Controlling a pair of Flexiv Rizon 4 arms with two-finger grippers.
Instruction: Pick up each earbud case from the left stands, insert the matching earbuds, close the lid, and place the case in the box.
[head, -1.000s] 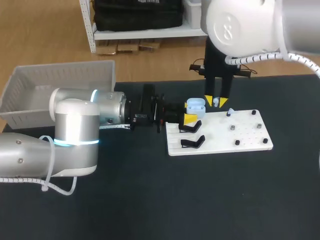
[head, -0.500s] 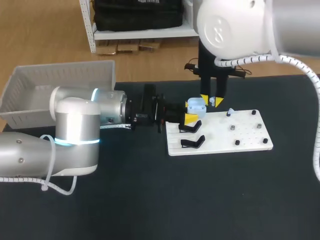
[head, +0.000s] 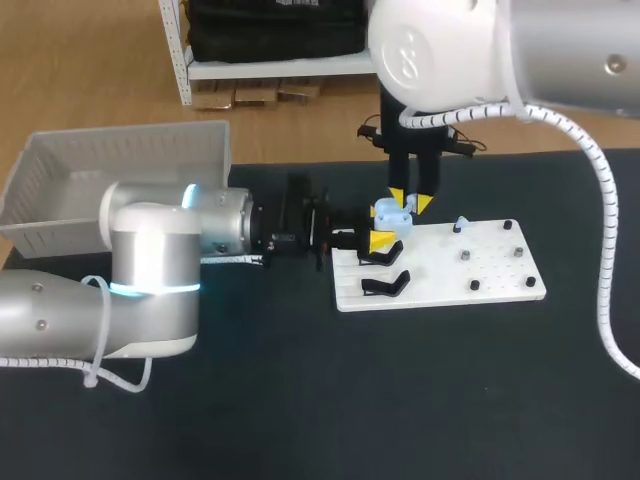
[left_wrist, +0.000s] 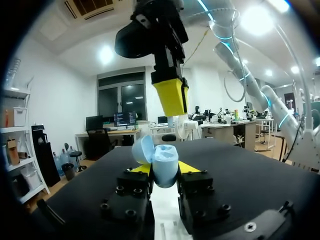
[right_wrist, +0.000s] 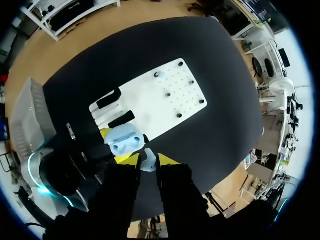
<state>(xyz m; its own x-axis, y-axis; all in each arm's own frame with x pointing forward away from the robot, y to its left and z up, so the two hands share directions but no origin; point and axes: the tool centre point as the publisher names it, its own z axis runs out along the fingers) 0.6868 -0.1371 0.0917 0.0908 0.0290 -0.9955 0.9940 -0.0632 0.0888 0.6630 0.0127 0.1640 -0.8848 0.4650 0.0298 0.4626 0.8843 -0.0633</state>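
left gripper (left_wrist: 165, 170) clamped on open blue case (head: 392, 212), lid up. right gripper (head: 410, 203) nearly closed, pinching earbud (right_wrist: 148, 161) just above case.

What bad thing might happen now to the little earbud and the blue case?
The right gripper pinches a small earbud above the open case, which the left gripper holds. If it comes down slightly off, the earbud may miss its hole and drop onto the table. That gripper is also close to the raised lid, so it might bump it and twist the case.
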